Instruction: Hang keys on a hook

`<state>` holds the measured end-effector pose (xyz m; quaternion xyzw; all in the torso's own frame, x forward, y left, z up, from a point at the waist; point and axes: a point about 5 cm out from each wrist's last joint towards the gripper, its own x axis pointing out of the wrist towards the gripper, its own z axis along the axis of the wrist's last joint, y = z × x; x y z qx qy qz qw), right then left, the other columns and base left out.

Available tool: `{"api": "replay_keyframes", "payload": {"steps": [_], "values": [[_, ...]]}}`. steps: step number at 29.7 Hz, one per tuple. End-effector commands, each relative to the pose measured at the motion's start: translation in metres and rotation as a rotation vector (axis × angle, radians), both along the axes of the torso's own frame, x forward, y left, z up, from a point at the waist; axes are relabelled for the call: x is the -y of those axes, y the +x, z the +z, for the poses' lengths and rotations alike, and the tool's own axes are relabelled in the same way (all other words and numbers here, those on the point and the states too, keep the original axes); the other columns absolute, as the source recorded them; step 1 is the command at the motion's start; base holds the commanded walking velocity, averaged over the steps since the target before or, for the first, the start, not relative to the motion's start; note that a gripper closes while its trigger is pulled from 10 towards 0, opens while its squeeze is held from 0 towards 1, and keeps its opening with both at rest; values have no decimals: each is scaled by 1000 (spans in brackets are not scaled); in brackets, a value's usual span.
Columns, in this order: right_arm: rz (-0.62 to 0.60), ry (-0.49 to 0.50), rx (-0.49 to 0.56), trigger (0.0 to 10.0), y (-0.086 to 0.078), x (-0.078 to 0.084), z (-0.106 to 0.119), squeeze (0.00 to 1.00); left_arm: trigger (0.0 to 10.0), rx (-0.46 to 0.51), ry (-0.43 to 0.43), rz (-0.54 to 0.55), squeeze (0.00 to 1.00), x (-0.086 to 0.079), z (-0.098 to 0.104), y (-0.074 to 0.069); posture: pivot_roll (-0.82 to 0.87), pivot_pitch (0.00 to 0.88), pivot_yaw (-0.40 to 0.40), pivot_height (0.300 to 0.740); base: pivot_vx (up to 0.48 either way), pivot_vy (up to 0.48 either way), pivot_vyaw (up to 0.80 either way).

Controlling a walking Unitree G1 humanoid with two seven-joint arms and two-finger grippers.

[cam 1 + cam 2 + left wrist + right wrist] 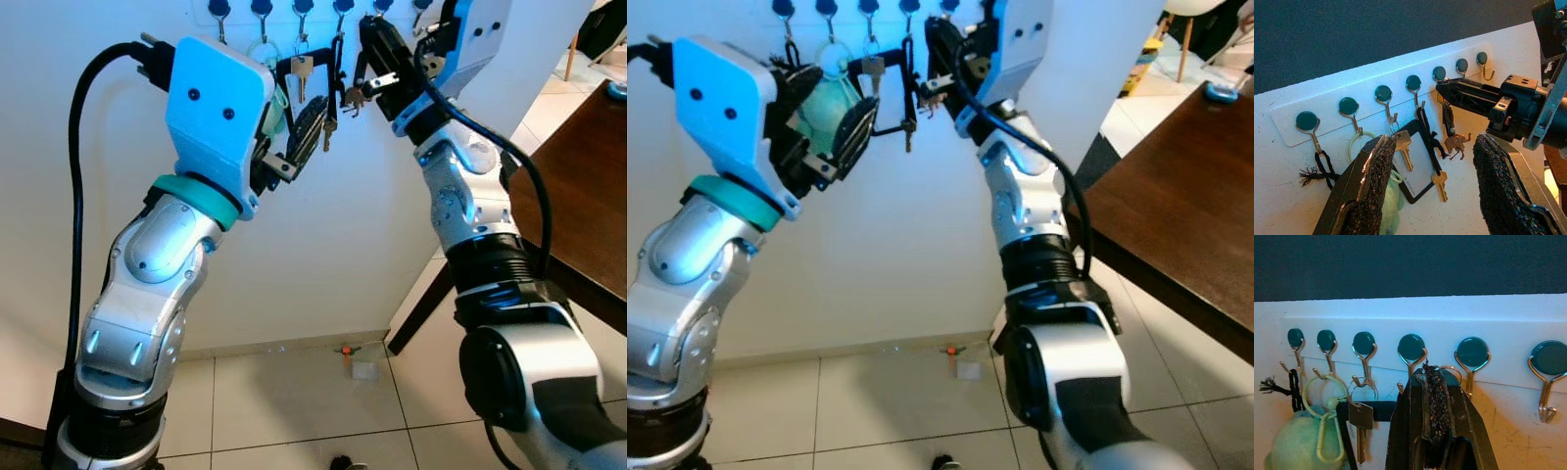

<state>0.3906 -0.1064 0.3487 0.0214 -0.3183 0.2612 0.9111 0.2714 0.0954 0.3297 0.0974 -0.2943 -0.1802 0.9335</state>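
here i see my right gripper (1436, 396) pinched shut on a key ring (1448, 369) at the hook rail (1400, 78); my left gripper (1435, 161) hovers spread open nearby.

Cool bluish cast, sharp, wrist views dim-topped

A dark wooden table (1176, 225) stands on a pale tiled floor (294, 401).
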Motion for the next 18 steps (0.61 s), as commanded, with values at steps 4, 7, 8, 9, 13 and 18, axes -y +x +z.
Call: {"api": "replay_keyframes", "payload": {"steps": [4,7,8,9,13,18], "values": [[10,13,-6,10000,0,0,-1,0,10000,1,14,-4,0,1,0,-1,11,103,80,740,0,0,0],[13,15,-12,10000,0,0,-2,0,10000,-1,14,-4,0,1,0,-1,11,107,81,740,0,0,0],[13,15,-12,10000,0,0,-2,0,10000,-1,14,-4,0,1,0,-1,11,107,81,740,0,0,0],[13,15,-12,10000,0,0,-2,0,10000,-1,14,-4,0,1,0,-1,11,107,81,740,0,0,0],[15,17,-18,10000,1,0,-4,0,10000,-2,15,-3,0,1,0,-1,12,110,81,740,0,0,0],[29,62,-40,10000,2,3,-3,0,10000,-2,14,-2,0,1,0,0,13,113,81,740,0,0,0]]}}
